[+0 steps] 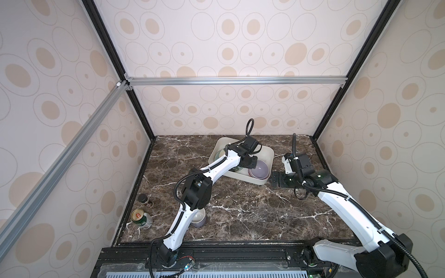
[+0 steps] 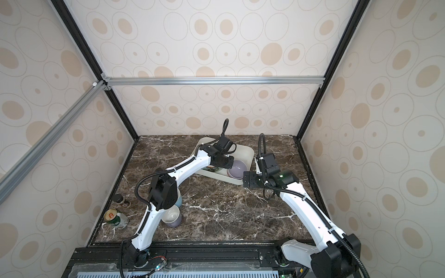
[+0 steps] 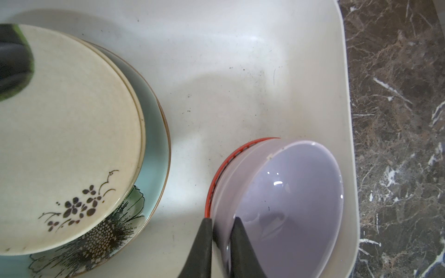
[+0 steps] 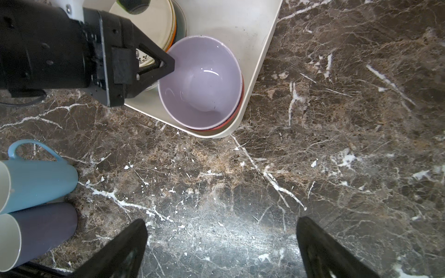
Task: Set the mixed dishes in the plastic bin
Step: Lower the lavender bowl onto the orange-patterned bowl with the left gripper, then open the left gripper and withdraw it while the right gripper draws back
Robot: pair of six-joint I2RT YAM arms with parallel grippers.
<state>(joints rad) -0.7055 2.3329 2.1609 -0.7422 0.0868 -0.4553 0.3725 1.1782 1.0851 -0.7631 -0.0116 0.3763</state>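
Setting-down step: the lavender bowl (image 3: 289,204) rests in the plastic bin (image 3: 240,72), left gripper (image 3: 222,220) astride its rim, pinching or freed I cannot tell; next, lift clear for the light-blue mug (image 4: 41,183), right gripper (image 4: 221,222) gaping empty

Over on my left, near the front edge of the dark marble tabletop (image 1: 240,211), I see a green drink can (image 1: 142,219) with a gold top. A small dark jar (image 1: 145,200) stands just behind it, not touching. Cream wallpaper (image 1: 216,48) printed with tan ovals covers the walls around me, and an aluminium rail (image 1: 228,80) crosses the back wall.
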